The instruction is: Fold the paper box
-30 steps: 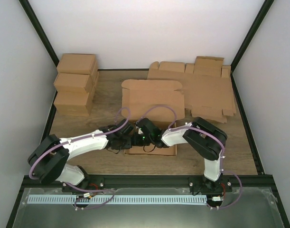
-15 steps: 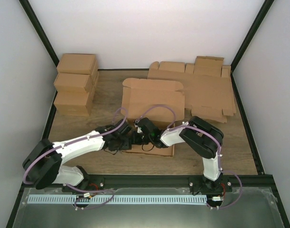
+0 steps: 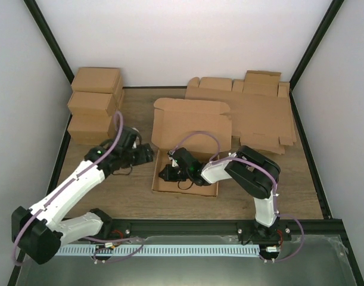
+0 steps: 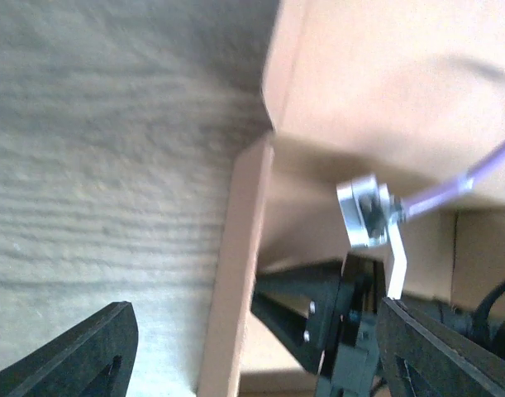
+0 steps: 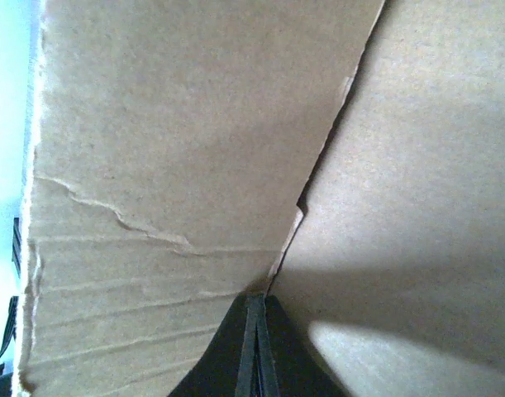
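The paper box point(image 3: 193, 125), a plain brown die-cut cardboard piece with creased panels, sits mid-desk. Its base lies flat towards the near side and its broad rear panel slopes up behind. On the pale wooden desk point(image 3: 128, 196), the right hand point(image 3: 164, 174) reaches into the near-left corner of the box. Its black fingers are pressed together, with the tips at a seam where two panels meet. I cannot tell whether they pinch any cardboard. The left hand point(image 3: 145, 154) hangs just outside the box's left wall, fingers spread wide and holding nothing.

That wall stands with nothing holding it from outside, so I judge it could spring back flat. A sideways push from the right hand might also slide the whole box instead of creasing it. The right wrist view shows ragged, cracked cardboard, which hard pressure could tear.

Farther back are a stack of folded brown cartons point(image 3: 95, 113) on the left and a sheaf of flat cardboard blanks point(image 3: 253, 113) on the right.
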{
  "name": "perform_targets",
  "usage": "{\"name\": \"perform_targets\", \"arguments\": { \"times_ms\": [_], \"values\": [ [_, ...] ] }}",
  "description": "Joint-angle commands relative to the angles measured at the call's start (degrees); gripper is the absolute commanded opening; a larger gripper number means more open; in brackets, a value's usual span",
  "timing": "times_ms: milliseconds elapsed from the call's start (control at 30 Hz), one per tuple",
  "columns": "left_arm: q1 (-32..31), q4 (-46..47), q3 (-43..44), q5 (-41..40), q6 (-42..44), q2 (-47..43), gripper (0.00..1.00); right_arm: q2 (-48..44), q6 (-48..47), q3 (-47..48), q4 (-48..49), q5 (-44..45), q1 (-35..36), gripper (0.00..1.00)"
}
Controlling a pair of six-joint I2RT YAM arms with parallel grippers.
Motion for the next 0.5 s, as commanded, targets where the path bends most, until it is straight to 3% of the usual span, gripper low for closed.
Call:
{"name": "perform_targets", "arguments": {
  "times_ms": [0, 133, 300, 467],
  "values": [
    [10.04, -0.78, 3.48, 6.09, 8.74, 0.53, 0.82, 1.03, -1.57, 1.8, -2.67, 1.41, 0.42, 0.01],
    [18.95, 6.65, 4.04, 13.11, 11.92, 3.42, 0.87, 0.52, -2.19, 1.81, -3.59, 2.35, 0.45, 0.01],
    [20.6, 14.65, 6.6, 13.69, 13.87, 10.12, 0.92, 0.29, -2.67, 2.23, -4.26, 2.68, 0.66, 0.01],
    [20.63, 18.79, 11.35, 13.81, 14.87, 20.32, 0.87, 0.59, -3.11, 3.48, -5.18, 3.06, 0.96, 0.01]
  ]
}}
